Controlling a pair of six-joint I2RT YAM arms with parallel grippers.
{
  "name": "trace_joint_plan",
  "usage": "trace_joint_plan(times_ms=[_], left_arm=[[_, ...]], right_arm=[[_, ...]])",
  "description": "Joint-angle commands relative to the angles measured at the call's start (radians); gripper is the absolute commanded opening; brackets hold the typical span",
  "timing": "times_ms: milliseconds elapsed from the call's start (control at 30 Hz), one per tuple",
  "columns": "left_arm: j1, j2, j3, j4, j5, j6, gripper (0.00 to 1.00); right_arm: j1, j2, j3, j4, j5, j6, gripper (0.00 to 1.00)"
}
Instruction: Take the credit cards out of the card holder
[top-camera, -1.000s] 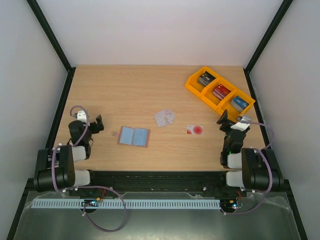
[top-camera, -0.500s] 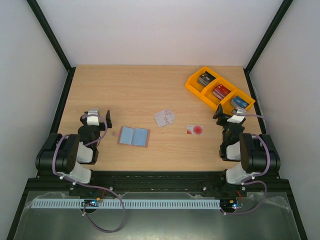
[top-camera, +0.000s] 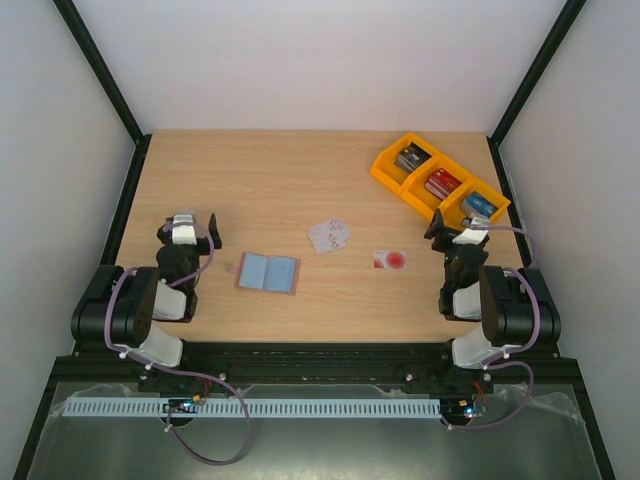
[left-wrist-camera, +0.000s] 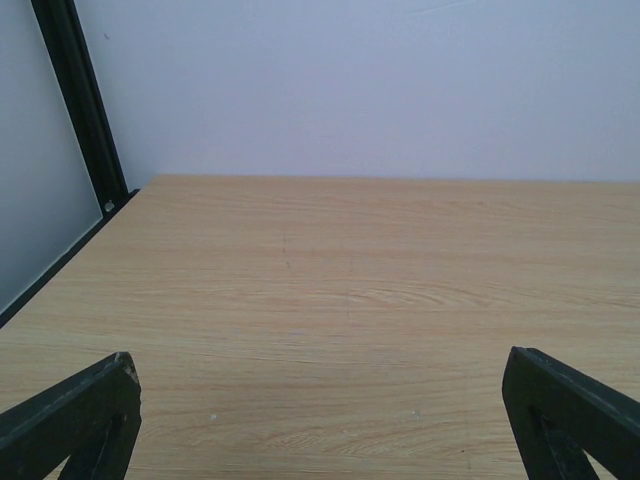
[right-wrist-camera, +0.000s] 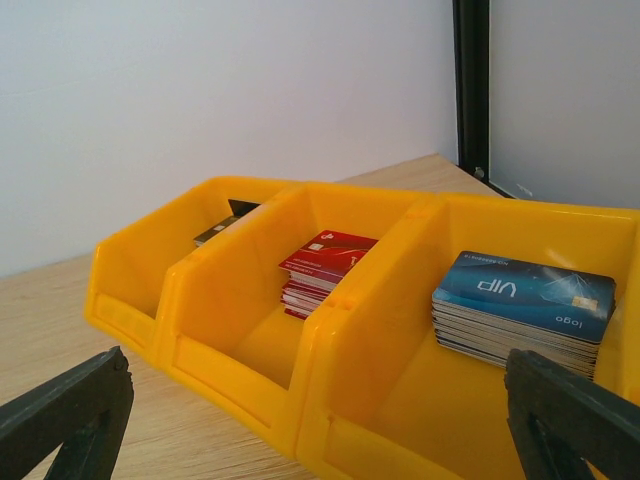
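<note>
Top external view, card holder: the card holder (top-camera: 268, 272) lies opened flat on the tabletop (top-camera: 260, 190), light blue inside facing up, left of the middle and apart from both arms.
Top external view, cards: the whitish card (top-camera: 329, 236) with faint reddish marks lies flat just to the right of the holder. The red-circle card (top-camera: 390, 260) lies flat further right. The two cards touch neither each other nor the holder, and both are out of it.
Top external view, bins: the orange bins (top-camera: 412, 194) form a slanted row of three compartments at the far right, each holding a stack.
Top external view, left tool: the left tool (top-camera: 188, 224) sits low at the left side, well to the left of the card holder, with its jaws apart and nothing between them.
Top external view, right tool: the right tool (top-camera: 460, 228) sits at the right side, just on the near side of the bins and right of the red-circle card. Its jaws are apart and empty.
Left wrist view, fingers: the black fingers (left-wrist-camera: 80, 420) stand wide at the lower corners, with only bare wood grain between them.
Right wrist view, fingers: the black fingers (right-wrist-camera: 70, 415) are spread wide at the lower corners, facing the bins.
Right wrist view, compartments: blue cards (right-wrist-camera: 520, 300) are stacked in the right compartment, red cards (right-wrist-camera: 325, 262) in the middle one, and dark cards (right-wrist-camera: 225, 228) in the left one.
</note>
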Motion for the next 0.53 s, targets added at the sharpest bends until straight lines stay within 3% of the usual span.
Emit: trace_joint_plan(times_ms=[0,500], left_arm=[[-0.004,-0.003,-0.011,0.061,-0.014,-0.006,0.99],[-0.004,0.001,0.009,0.025,-0.025,-0.013,0.99]], right_arm=[[0.001,0.0,0.003,0.002,0.0,-0.015,0.99],[0.009,0.0,0.01,-0.013,0.016,-0.019,0.99]])
